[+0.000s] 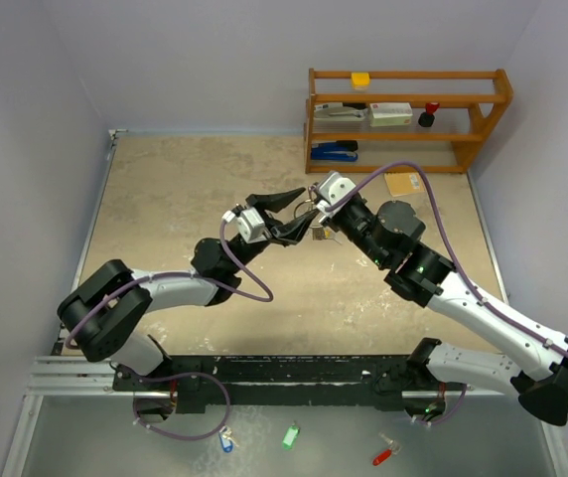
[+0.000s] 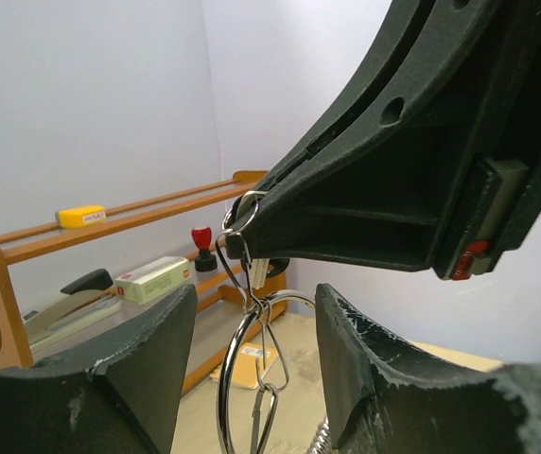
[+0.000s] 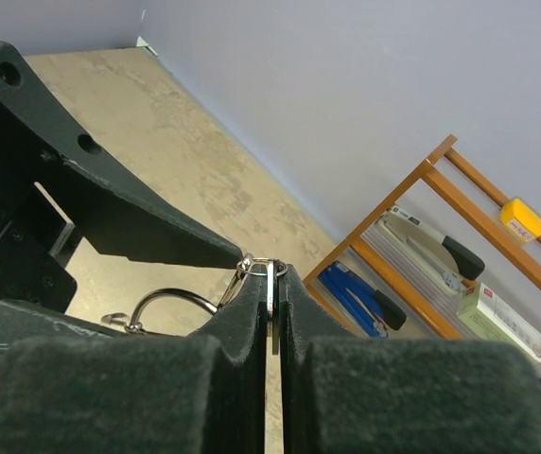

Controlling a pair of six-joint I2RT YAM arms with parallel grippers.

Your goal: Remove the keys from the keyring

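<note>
My right gripper (image 1: 316, 212) is shut on a flat silver key (image 3: 271, 305), which stands edge-on between its pads in the right wrist view. A small split ring (image 3: 260, 266) at the key's top links by wire clips to the large silver keyring (image 2: 226, 378). The keyring hangs below the right fingertips, between the spread fingers of my left gripper (image 2: 256, 295). The left gripper (image 1: 294, 213) is open, and its pads stand apart from the ring on either side. The keyring's arc also shows in the right wrist view (image 3: 170, 297). A yellowish key head shows below the grippers in the top external view.
A wooden shelf (image 1: 409, 134) stands at the back right with staplers, a box, a yellow block and a red-topped stamp. A tan packet (image 1: 403, 184) lies before it. Blue (image 1: 226, 440), green (image 1: 290, 435) and red (image 1: 383, 456) keys lie by the arm bases.
</note>
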